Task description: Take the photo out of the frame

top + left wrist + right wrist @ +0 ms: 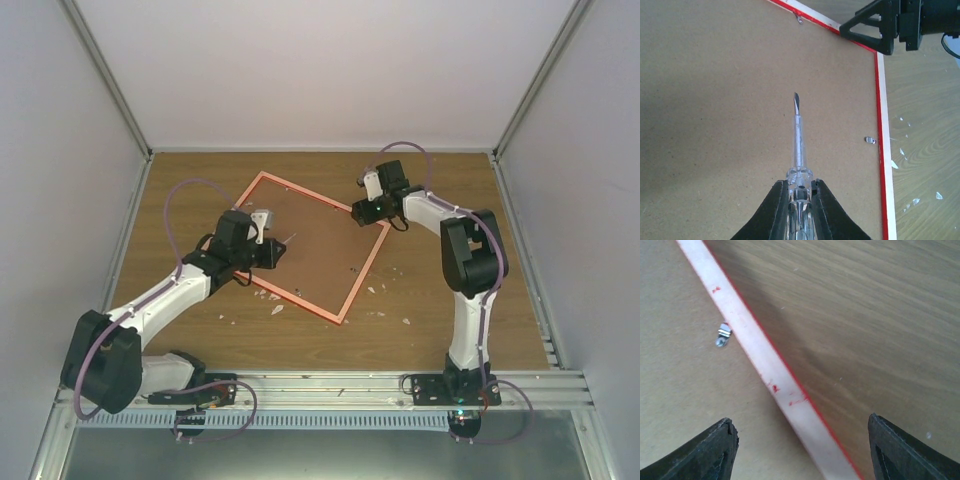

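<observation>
The frame (325, 250) lies flat in the middle of the tabletop (450, 170), turned like a diamond, with its brown board back facing up and its thin red edge all around. The left arm (170, 290) reaches over the left part of the board. The left jaws are pressed on the clear handle of a screwdriver (798, 135), and its flat dark blade points across the board toward the right side of the frame. I cannot tell if the tip touches the board. The right arm (470, 250) bends to the far right corner of the frame. The right jaws are spread wide and hold nothing; one finger is over the board, the other over the wood, and the pale edge strip of the frame runs between them. A small metal tab (723, 335) sits on the board just beside this strip. Small white chips (277, 308) lie on the tabletop near the frame's near edges.
</observation>
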Controlling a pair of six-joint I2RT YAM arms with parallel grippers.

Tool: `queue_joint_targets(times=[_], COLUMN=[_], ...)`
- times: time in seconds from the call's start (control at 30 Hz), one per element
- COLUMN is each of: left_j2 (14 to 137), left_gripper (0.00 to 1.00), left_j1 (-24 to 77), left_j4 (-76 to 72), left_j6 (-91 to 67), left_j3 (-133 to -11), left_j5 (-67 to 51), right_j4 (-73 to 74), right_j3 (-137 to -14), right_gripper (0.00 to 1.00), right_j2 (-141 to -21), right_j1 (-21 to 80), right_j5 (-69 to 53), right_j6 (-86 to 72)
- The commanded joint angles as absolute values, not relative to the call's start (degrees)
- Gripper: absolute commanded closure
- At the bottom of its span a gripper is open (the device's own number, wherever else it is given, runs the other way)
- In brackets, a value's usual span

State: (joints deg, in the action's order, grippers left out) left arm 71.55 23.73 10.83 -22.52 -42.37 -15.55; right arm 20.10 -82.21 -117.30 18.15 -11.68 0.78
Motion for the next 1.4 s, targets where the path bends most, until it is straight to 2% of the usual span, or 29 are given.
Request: queue_joint_targets(times=[0.0, 0.27, 0.5, 0.7, 1.1, 1.37], left_j2=[72.7, 74.6, 74.7, 75.1, 75.2, 75.9], left_gripper=[1.00, 1.00, 1.00, 1.00, 1.00, 1.00], left_j1=[23.3, 23.4, 23.4, 23.6, 24.6, 25.9], left_j4=[7.3, 6.9, 7.1, 6.9, 6.4, 6.3], left_j6=[-22.5, -22.9, -22.8, -23.1, -23.7, -23.9], left_j3=[-42.5, -43.1, -43.4, -43.4, -43.5, -43.9], left_j5=[-17.5, -19.2, -19.8, -20.6, -21.3, -21.3], right_j4=[19.9, 20.7, 20.9, 21.2, 20.5, 17.6], right_j3=[-85.5, -87.5, -87.2, -84.6, -73.4, -62.3], right_gripper=[0.29, 0.35, 0.49, 0.56, 0.77, 0.83], right_j2=[-120.4, -125.2, -126.4, -125.1, -118.1, -110.5], right_j1=[16.4, 16.2, 15.7, 15.6, 15.6, 16.0], right_j5=[-15.4, -18.7, -18.2, -16.6, -12.2, -14.3], right_j6=[3.5, 5.4, 5.0, 3.8, -3.3, -8.5])
